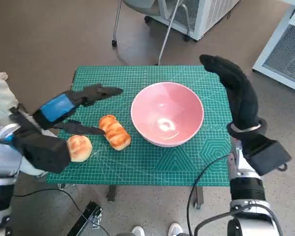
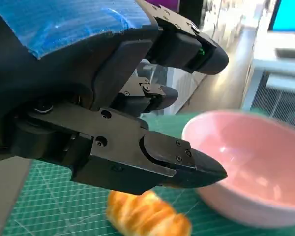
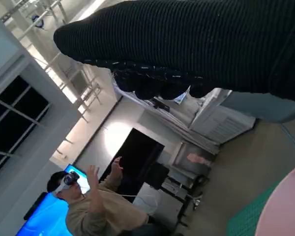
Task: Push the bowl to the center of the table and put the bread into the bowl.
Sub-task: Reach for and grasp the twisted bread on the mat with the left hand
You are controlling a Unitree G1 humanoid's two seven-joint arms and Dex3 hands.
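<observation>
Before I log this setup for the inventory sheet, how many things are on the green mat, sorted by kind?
Bread pieces: 2, a long roll and a round bun
Bowls: 1, the pink bowl, with nothing in it
Total: 3, all on the mat

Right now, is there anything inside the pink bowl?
No bread. The pink bowl shows only a bright reflection inside. Both bread pieces lie outside on the green mat: the long roll and the round bun.
</observation>
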